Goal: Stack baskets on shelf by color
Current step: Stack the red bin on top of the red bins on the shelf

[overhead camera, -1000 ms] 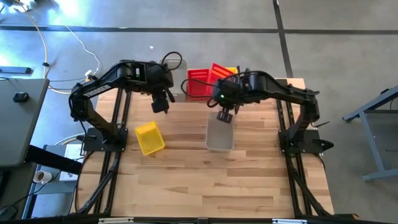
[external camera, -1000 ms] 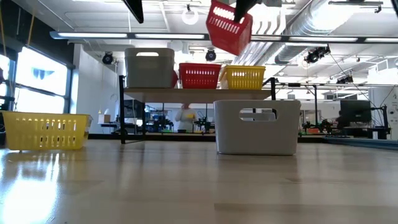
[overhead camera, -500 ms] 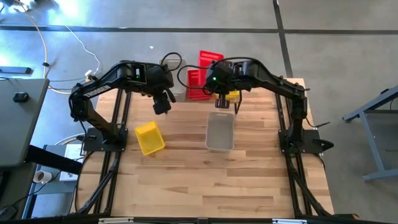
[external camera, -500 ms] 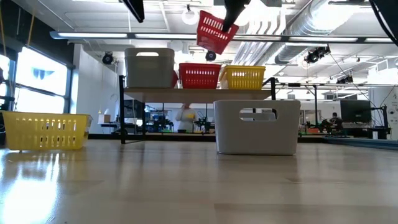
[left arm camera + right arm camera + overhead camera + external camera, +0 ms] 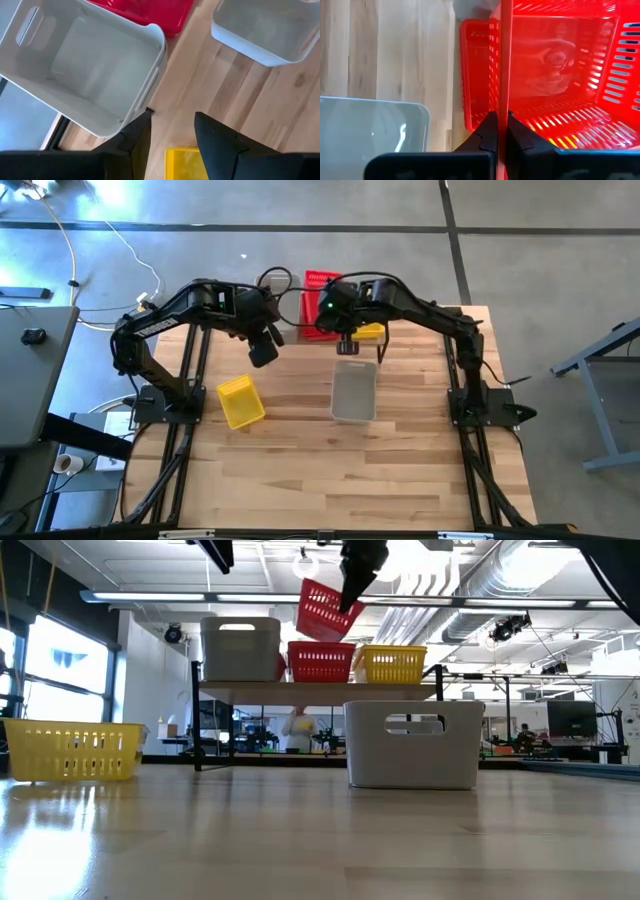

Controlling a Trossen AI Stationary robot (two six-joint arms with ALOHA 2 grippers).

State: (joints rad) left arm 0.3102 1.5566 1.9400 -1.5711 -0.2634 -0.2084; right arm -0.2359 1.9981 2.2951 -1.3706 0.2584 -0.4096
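Above shelf (image 5: 320, 686), red basket (image 5: 326, 611), empty.

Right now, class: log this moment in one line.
right claw: shut on red basket, above shelf | left claw: open, empty

Bright, even indoor light; sharp views with some glare.
In the low view, ceiling lamps (image 5: 305, 565) blaze white near 12 o'clock and a window (image 5: 55, 665) glows at 9 o'clock; the worktop (image 5: 320, 840) mirrors them in a soft sheen, its near edge blurred. From above, shadows are faint. The red basket (image 5: 555, 65) glows, saturated, light shining through it.
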